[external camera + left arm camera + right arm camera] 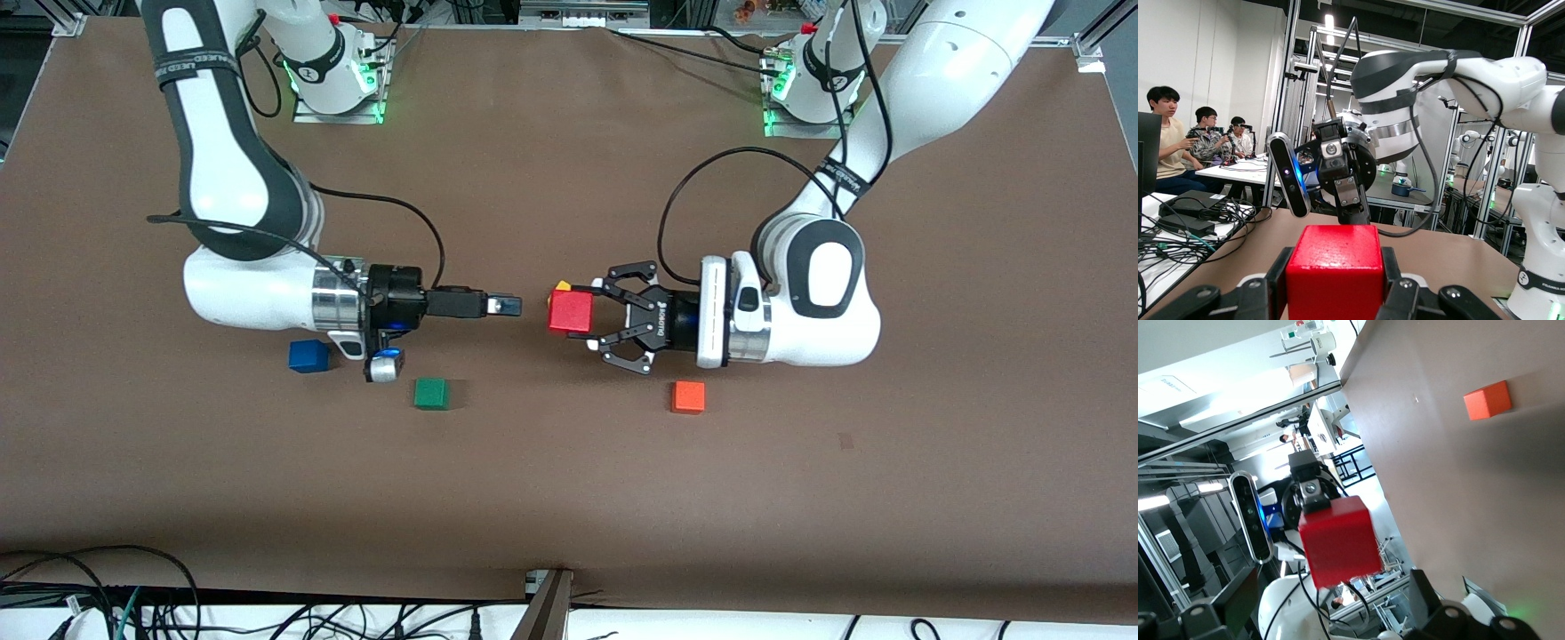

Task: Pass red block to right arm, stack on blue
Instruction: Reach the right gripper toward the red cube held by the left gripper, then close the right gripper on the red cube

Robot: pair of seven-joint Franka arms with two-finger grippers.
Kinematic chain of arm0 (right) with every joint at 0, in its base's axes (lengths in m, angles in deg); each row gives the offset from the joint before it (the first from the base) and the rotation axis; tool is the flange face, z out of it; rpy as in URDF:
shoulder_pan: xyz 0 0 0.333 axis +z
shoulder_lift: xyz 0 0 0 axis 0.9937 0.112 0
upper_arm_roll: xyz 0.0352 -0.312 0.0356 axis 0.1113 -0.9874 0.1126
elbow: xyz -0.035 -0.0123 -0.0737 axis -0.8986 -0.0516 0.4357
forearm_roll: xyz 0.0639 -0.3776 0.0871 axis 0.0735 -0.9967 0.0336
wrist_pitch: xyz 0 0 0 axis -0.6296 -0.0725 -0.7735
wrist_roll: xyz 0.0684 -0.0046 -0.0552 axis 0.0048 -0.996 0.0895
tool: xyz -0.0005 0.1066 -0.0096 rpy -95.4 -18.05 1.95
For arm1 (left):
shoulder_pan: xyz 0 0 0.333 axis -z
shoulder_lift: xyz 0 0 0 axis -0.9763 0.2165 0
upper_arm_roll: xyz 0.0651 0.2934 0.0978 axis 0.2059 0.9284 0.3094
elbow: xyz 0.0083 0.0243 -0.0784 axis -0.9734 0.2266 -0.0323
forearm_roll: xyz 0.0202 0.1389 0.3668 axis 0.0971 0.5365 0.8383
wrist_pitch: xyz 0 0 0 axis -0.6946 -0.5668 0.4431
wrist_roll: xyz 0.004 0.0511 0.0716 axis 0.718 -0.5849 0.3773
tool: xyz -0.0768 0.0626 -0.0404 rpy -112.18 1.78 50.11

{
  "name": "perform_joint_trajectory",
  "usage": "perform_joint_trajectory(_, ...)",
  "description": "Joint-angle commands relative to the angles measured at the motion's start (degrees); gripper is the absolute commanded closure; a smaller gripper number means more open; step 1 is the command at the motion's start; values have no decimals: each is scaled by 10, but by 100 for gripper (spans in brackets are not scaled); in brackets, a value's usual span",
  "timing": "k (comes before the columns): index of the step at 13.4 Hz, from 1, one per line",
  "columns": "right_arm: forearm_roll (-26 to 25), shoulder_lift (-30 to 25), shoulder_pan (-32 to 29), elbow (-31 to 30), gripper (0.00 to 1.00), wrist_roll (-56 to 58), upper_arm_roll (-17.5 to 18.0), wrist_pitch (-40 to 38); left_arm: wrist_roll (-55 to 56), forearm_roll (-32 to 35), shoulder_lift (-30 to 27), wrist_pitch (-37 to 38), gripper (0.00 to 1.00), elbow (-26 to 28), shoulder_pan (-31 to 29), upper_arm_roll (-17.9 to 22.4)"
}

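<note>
Table [569,498] of brown spreads under both my arms, and from the right arm's end I take things in turn. The blue [308,356] cube sits just beside my right arm [240,284], with a green cube [431,394] nearer the front camera. My right gripper [507,306] hangs level over the middle, fingers spread apart and holding nothing. A short gap of air separates it from the red block [571,312], which my left gripper [582,313] clamps from both sides. A yellow cube [562,286] peeks out beside the red one. An orange cube [688,396] lies under my left wrist, nearer the camera.
</note>
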Motion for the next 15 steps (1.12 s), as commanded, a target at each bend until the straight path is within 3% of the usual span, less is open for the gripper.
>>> perform_joint_trajectory(1,26,11,10,10,0,-8,-4,21,-22,-20,8,-10,100,-12,9,0)
perform_joint_trajectory(15,50,12,13,-7,0,-8,-4,23,-23,-26,8,-13,100,-12,10,0)
